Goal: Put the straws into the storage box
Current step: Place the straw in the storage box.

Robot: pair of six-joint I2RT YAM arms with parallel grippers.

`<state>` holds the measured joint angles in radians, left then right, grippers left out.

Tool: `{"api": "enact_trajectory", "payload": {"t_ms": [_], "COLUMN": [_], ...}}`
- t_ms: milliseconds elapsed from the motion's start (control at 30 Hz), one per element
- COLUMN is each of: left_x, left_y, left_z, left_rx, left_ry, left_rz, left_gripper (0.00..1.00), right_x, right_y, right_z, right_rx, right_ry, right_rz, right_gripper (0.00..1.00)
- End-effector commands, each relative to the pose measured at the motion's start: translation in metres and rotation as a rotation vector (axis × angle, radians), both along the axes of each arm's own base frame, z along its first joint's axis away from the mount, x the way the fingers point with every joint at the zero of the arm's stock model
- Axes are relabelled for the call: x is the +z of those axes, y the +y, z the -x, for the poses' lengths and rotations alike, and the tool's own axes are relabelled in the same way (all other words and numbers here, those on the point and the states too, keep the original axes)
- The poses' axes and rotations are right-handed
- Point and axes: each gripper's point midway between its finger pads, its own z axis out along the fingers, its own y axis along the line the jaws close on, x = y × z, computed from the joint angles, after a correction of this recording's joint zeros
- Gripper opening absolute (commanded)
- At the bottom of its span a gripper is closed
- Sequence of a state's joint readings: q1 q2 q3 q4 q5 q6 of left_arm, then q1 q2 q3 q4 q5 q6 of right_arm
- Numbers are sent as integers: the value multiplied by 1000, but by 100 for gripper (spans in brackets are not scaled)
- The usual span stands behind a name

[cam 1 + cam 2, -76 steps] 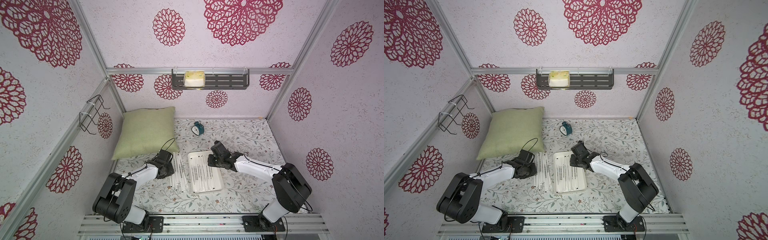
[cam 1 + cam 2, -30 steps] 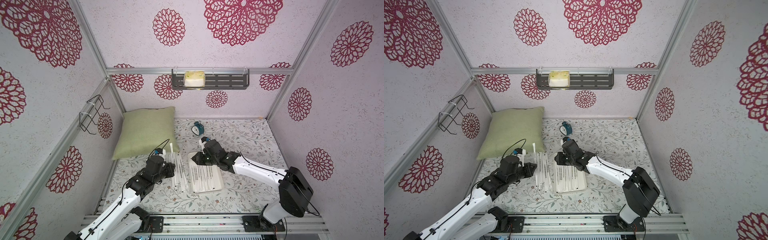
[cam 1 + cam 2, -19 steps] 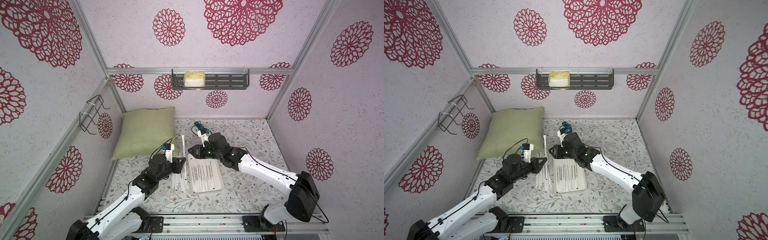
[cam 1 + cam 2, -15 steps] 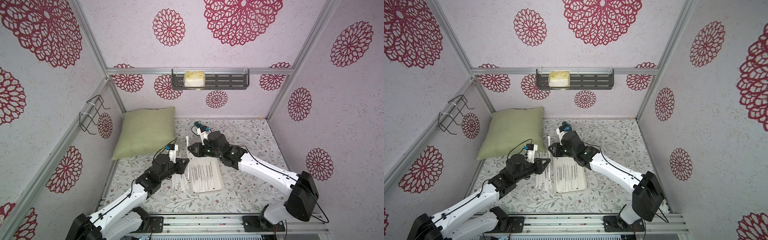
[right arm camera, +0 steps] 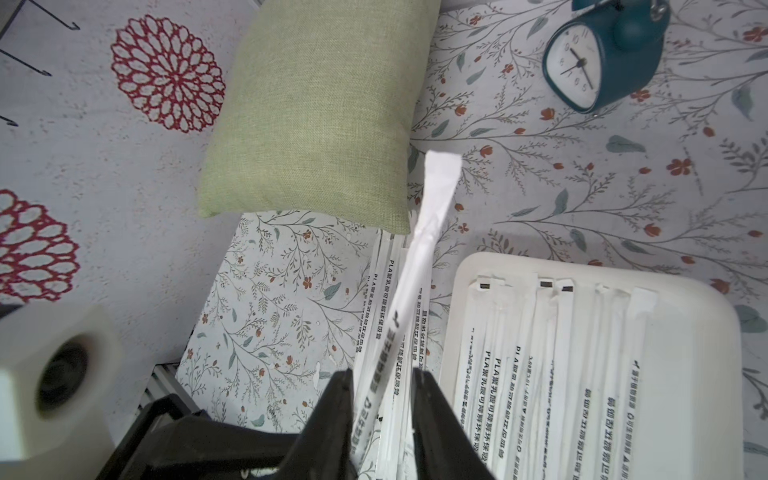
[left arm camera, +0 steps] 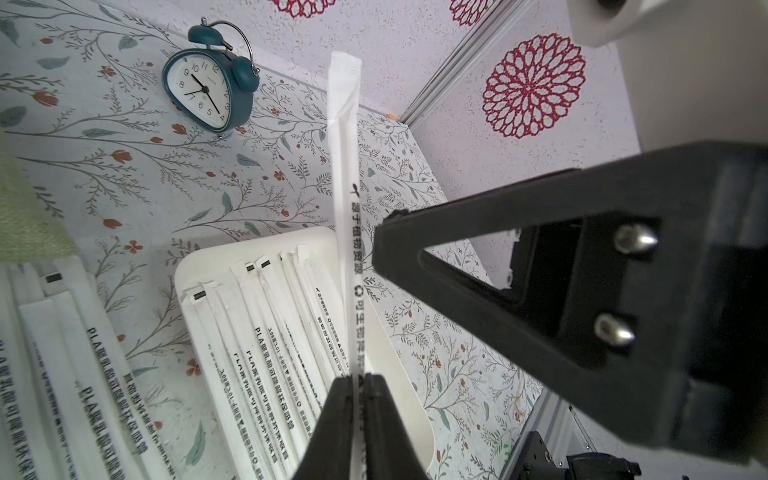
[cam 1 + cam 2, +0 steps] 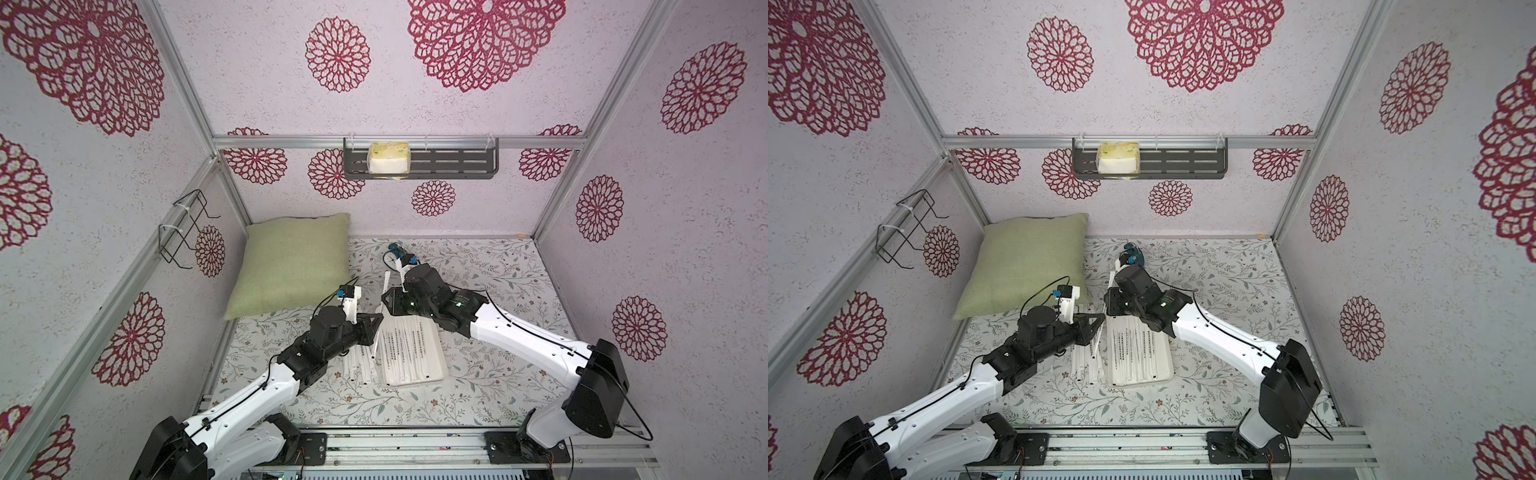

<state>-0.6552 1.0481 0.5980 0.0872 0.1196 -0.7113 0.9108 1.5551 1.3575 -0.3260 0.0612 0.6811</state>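
One straw (image 6: 347, 199) is up off the table, and both arms are on it. The left pincer (image 6: 358, 380) has its tips pressed together around the straw's middle, print showing, no gap between finger and paper. The right pincer (image 5: 383, 376) sits further along the same straw with its jaws apart. The straw runs between the two black fingers (image 5: 332, 415), leaning toward one of them, and there is clear daylight on the other side (so it straddles, it does not squeeze). In the left wrist view one right fingertip stands just beside the wrapper; whether it touches, I cannot tell. In a top view the straw (image 7: 386, 282) hangs roughly in line with the box's left rim, its far end pointing toward the back wall.

Below it, the box (image 5: 698, 353) lies flat on the table (image 7: 498, 266) between the two arms, long side running front to back. A row of straws (image 5: 552, 353) lies lengthwise inside, filling the left part, with bare white floor on the right. More straws (image 7: 357, 368) lie loose on the table just beside the box's left rim, also lengthwise. Behind that pile a green cushion (image 7: 291, 262) sits in the far left corner. A teal clock (image 6: 208, 91) stands behind the box, near the back wall.
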Motion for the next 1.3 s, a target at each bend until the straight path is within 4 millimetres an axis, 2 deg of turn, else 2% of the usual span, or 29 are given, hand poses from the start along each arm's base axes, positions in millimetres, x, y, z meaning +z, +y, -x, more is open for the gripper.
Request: {"api": "enact_trajectory", "payload": {"t_ms": [0, 467, 767, 1067, 1167, 1267], "left_x": [15, 9, 5, -1, -6, -11], "left_y": [-6, -18, -25, -24, -18, -4], "left_z": [-7, -8, -11, -9, -5, 3], "left_rx": [16, 7, 3, 15, 27, 52], "left_ry": [-41, -44, -42, -28, -7, 18], "left_rz": [18, -3, -11, -19, -29, -59], "left_gripper": [11, 11, 13, 30, 40, 49], "right_x": [5, -13, -20, -21, -23, -25], "right_y": [-2, -4, -2, -9, -15, -30], "right_z": [-1, -5, -5, -11, -15, -22], "right_rx": [-47, -115, -119, -142, -147, -139], "right_ry": [-24, 36, 52, 52, 55, 54], "right_rz": [56, 62, 41, 11, 5, 6], "right_gripper": [31, 29, 19, 14, 13, 13]}}
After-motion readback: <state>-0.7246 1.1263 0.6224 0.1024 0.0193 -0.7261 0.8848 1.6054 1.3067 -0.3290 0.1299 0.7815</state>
